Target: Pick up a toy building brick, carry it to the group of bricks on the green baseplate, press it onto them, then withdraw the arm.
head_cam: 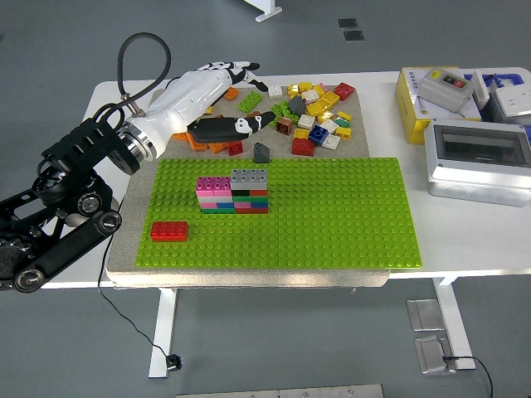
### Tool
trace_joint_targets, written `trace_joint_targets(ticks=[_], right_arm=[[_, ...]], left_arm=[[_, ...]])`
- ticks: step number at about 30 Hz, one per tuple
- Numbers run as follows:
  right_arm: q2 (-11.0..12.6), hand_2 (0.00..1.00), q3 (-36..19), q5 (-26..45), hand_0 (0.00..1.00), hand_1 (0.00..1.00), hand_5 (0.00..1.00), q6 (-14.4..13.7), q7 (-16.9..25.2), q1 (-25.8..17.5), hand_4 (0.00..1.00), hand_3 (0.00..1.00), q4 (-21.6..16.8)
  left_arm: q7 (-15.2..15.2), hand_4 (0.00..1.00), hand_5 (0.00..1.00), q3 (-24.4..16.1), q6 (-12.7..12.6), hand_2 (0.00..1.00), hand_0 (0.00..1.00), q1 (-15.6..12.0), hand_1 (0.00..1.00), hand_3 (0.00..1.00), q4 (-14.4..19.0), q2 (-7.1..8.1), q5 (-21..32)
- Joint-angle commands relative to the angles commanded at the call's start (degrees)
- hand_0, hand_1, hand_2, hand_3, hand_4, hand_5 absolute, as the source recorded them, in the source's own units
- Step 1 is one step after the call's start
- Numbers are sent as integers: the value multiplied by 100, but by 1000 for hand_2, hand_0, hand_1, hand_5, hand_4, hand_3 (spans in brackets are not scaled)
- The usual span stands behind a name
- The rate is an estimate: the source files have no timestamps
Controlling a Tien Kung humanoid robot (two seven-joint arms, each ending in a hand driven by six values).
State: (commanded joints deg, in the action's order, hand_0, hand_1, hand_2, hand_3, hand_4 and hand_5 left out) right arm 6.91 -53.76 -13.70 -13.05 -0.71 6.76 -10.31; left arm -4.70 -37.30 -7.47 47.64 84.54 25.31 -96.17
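The loose plastic toy bricks (311, 112), in yellow, red, white, green, blue and brown, lie heaped on the grey mat at upper centre of the frame, just beyond the far edge of the green studded baseplate (332, 215). A small dark grey brick (262, 152) sits alone between that heap and the baseplate edge, and a small red brick (236, 148) lies just left of it.

The group of stacked bricks (233, 191) stands on the baseplate left of centre: a pink-topped column beside a grey-topped column, with green, blue, black and red layers beneath. A flat red brick (169, 230) rests apart from it at the baseplate's lower left.

The left hand (220, 99), white-shelled with black fingers, is at upper left of the frame, over the left end of the heap. Its fingers are extended and loosely spread, and nothing is clamped in them. Orange bricks (202, 143) show under the palm. The black jointed arm (75, 199) runs down to the lower left corner.

At right on the white table (465, 249) stand a grey plastic enclosure with a clear lid (479, 160) and a yellow box (419, 104)
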Motion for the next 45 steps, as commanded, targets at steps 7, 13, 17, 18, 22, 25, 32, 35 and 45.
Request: trace_joint_targets(ticks=[7,13,17,18,22,25,32,35,45], right_arm=[[67,737,110,5,716,712,827,-21,-50,20,387,684,0],[150,738,244,-72,713,718,810,-70,-106,64,387,684,0],[182,738,240,-180,713,718,810,-82,-170,89,387,684,0],[188,739,233,-222,717,719,802,-86,-187,96,391,685,0],[207,739,196,-398,717,719,802,-103,-248,127,391,685,0],[224,740,221,-484,718,719,797,-103,-303,148,388,686,0],[240,740,378,-449,718,719,803,-54,-398,166,387,685,0],[231,740,421,-455,718,719,803,-36,-436,174,387,685,0],[236,740,751,-199,718,719,816,35,-416,215,384,685,0]], left_arm=[[159,794,681,-309,25,966,972,-311,929,874,325,656,-68],[339,801,625,-671,-45,967,972,-950,926,924,243,1262,-160],[433,801,625,-856,-103,967,972,-1343,926,924,-121,1324,-422],[471,796,605,-874,-122,969,972,-1418,927,924,-250,1310,-508],[532,796,605,-966,-140,969,972,-1628,927,924,-599,1270,-754],[538,796,593,-1220,-130,971,972,-1901,926,922,-644,1295,-820],[526,789,590,-1992,-122,970,972,-2607,926,921,-432,1215,-883],[511,789,590,-2276,-119,970,972,-2857,926,921,-280,1188,-928],[454,788,592,-3249,-167,972,972,-3677,924,918,249,818,-1096]])
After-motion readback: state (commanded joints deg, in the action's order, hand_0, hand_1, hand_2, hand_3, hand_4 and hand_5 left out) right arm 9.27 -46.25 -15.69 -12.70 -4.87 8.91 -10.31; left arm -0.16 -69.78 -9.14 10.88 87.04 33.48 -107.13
